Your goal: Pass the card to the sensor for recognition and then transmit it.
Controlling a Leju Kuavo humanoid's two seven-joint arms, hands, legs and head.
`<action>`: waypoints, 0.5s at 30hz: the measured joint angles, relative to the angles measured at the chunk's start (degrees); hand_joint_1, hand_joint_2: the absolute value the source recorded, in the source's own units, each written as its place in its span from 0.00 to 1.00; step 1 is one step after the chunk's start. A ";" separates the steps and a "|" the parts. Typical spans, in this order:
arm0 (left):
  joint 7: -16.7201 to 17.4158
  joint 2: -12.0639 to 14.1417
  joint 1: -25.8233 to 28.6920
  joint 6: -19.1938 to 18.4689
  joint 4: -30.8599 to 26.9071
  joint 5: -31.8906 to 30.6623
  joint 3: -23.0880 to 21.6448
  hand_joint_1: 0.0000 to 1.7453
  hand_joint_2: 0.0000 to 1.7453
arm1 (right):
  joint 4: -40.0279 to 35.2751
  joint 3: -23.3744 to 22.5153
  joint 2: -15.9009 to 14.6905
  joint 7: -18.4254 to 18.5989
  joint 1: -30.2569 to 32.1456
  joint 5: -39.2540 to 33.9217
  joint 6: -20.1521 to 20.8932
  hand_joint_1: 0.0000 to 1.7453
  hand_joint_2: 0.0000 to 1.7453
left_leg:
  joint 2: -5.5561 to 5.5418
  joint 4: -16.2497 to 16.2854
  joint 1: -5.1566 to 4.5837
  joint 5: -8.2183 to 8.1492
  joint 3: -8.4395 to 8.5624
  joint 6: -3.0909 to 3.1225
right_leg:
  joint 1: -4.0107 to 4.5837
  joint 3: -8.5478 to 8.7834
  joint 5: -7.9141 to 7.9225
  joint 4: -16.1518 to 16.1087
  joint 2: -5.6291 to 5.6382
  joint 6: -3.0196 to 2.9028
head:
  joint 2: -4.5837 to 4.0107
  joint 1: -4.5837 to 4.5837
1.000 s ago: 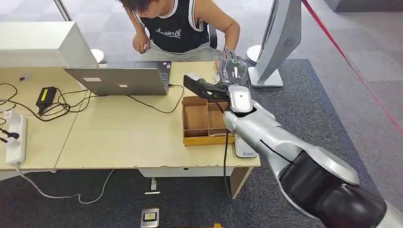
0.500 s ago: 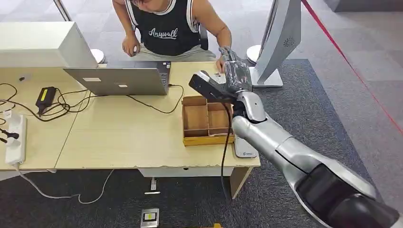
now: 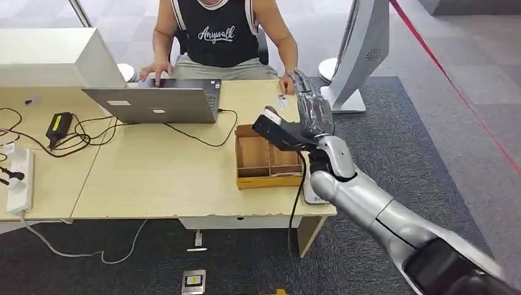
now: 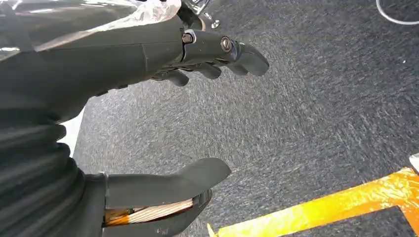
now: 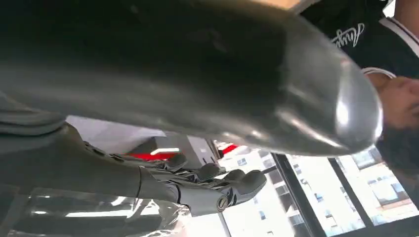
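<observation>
Right hand: your right hand [image 3: 310, 114] hangs above the tabletop near its right edge, over the far right corner of the cardboard box [image 3: 267, 158]. In the right wrist view its dark fingers [image 5: 225, 183] reach out side by side, a little curled and well apart from the thick thumb. You can see nothing between them.
Left hand: in the left wrist view your left hand [image 4: 123, 54] hangs over dark grey carpet. Its fingers are stretched away from the thumb and it holds nothing. A strip of yellow tape [image 4: 321, 207] lies on the floor beyond it.
Card: a small pale card [image 3: 282, 102] lies flat on the tabletop toward the far right corner, just left of your right hand. It is too small for you to read.
Person: a person in a black vest [image 3: 221, 37] sits at the far edge. One of their hands [image 3: 286, 83] rests just beside the card and the other is at the laptop [image 3: 153, 103].
Sensor: the white sensor pad [image 3: 314, 195] lies at the near right corner beside the box, partly hidden by your right arm.
Box: open, split into compartments, near the right edge.
Left edge: a white power strip [image 3: 18, 179] and a black adapter [image 3: 59, 123] sit among loose cables.
</observation>
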 joint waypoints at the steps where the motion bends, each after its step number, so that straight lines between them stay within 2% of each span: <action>1: 0.00 0.00 0.00 0.11 0.00 0.00 0.13 0.00 1.00 | -1.18 -0.42 -0.42 0.00 1.08 0.35 0.28 0.00 0.00 | 0.00 0.00 0.00 -0.01 -0.01 0.01 | 0.00 0.00 0.00 -0.01 0.00 0.00 | 0.02 0.00; 2: 0.00 0.00 0.02 0.13 0.00 0.00 0.20 0.00 1.00 | -2.08 -0.66 -0.72 0.00 1.91 0.44 0.57 0.00 1.00 | 0.00 0.00 0.00 -0.01 -0.01 0.01 | 0.00 -0.01 0.00 -0.01 0.00 0.00 | 0.00 0.00; 12: 0.04 0.00 0.34 0.81 0.04 0.02 1.11 0.00 1.00 | -7.25 -1.35 -2.32 -1.05 9.25 2.99 7.39 0.00 1.00 | 0.01 -0.01 0.01 0.00 -0.02 0.01 | 0.01 0.00 0.00 0.00 0.00 0.00 | 0.00 0.00; 15: 0.02 0.00 0.34 0.81 0.07 0.02 1.31 0.00 1.00 | -8.04 -1.33 -2.56 -1.03 10.40 3.30 8.22 0.00 1.00 | 0.01 -0.01 0.00 0.00 -0.03 0.01 | 0.00 -0.01 0.00 -0.01 0.00 0.00 | 0.00 0.00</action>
